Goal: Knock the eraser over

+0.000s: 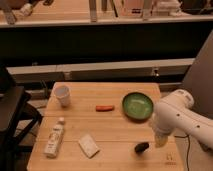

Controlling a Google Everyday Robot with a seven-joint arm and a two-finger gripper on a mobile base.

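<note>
The eraser (141,147) is a small black oblong lump lying near the front right of the wooden table (110,130). My gripper (160,140) hangs from the white arm (177,117) just to the right of the eraser, well above the table. It does not touch the eraser.
A green bowl (137,105) sits behind the eraser, and a small red-orange stick (104,107) lies at mid-table. A white cup (62,95) stands at the back left, a white bottle (54,138) lies at the front left, and a white flat pad (88,145) lies at front centre. A dark chair (12,115) is left of the table.
</note>
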